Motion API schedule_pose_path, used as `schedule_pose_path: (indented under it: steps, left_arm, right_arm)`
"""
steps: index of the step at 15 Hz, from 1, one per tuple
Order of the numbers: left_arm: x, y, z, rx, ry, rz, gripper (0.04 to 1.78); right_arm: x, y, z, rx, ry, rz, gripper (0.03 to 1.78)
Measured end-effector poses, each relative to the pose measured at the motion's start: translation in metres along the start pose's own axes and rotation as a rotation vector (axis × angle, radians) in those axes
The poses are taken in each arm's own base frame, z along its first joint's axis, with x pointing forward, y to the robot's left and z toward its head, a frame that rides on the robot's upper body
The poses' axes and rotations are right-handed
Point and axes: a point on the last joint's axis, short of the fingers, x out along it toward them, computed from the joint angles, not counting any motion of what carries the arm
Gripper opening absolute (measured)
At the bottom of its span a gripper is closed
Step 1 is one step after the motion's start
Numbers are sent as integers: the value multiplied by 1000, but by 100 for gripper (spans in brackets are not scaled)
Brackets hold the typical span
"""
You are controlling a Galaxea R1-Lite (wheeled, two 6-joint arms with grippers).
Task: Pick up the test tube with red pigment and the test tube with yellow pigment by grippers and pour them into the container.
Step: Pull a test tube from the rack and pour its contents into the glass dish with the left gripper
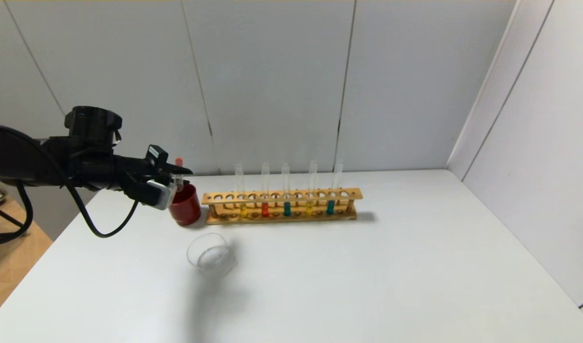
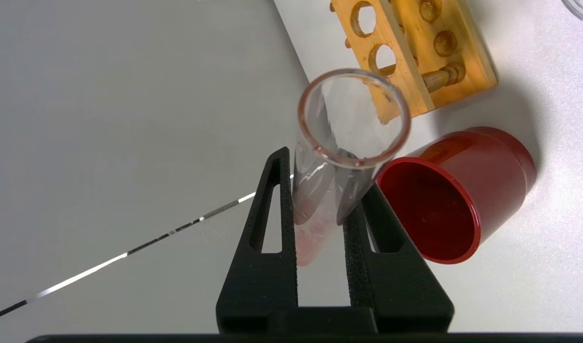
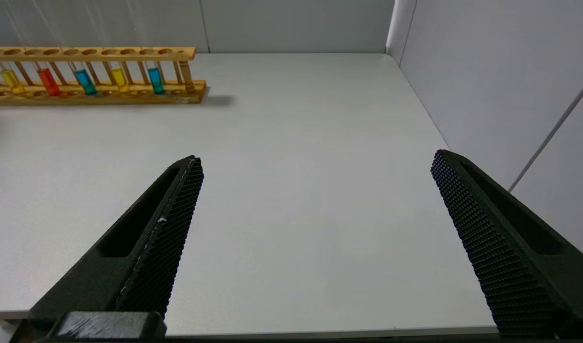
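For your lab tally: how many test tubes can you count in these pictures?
6. Five stand in the wooden rack: yellow, red, teal, yellow, teal. One tube is in the left gripper.

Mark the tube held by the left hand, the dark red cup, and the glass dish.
held test tube (image 2: 353, 112): left wrist view, glass wall below the open rim.
dark red cup (image 1: 186, 207): head view, outer side wall.
glass dish (image 1: 227, 267): head view, near wall.
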Motion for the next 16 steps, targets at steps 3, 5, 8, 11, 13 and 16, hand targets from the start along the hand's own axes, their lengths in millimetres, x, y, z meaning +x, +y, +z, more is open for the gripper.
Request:
schedule_pose_path:
  steps: [3,5,8,11,13,16]
  left_arm:
    - [3,1,3,27,-6,-1,33]
    - [4,2,3,55,-4,-2,33]
    - [5,1,3,81,-4,-4,33]
    - [5,0,3,109,-6,-6,33]
    - [6,0,2,126,-8,-8,33]
    - [7,-2,2,128,-9,-11,33]
  right_arm:
    - [0,0,0,0,0,0,175]
    - [0,0,0,0,0,0,175]
    - [0,0,0,0,0,0,175]
    - [0,0,0,0,0,-1,175]
    - [0,0,0,0,0,0,175]
    - [0,0,0,0,0,0,175]
